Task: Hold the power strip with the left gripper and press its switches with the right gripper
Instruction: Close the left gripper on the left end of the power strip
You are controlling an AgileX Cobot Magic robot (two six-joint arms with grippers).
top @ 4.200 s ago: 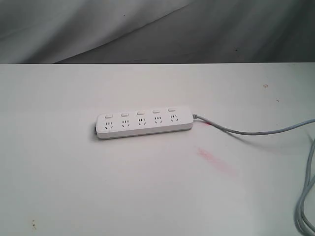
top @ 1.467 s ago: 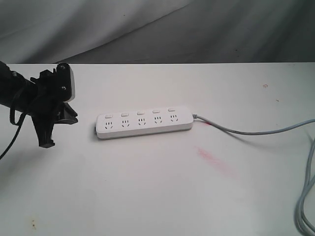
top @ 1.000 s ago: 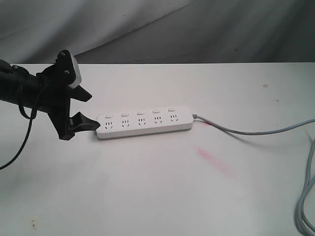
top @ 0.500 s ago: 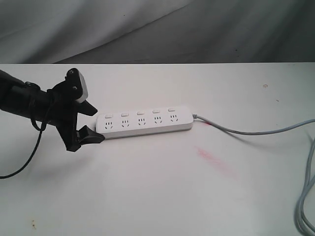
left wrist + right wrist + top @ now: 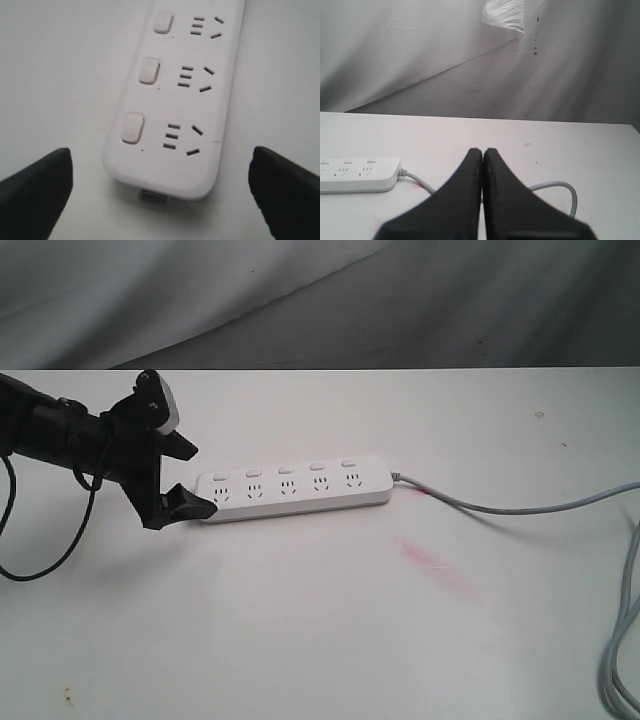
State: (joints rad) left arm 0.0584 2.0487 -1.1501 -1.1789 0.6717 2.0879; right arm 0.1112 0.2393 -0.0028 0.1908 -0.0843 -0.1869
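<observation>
The white power strip lies flat on the white table, its row of small switches above the sockets. My left gripper is at the strip's left end, open wide. In the left wrist view the gripper has one black finger on each side of the strip's rounded end, with a gap to both. Three switches show there. My right gripper is shut and empty, back from the strip at the cord end; the exterior view does not show it.
The grey cord runs from the strip's right end to the table's right edge and loops back down there. A red smear marks the table in front of the strip. A grey cloth backdrop hangs behind the table.
My left gripper has moved right up to the strip's left end, and its fingers now flank that end. The strip has not moved.
</observation>
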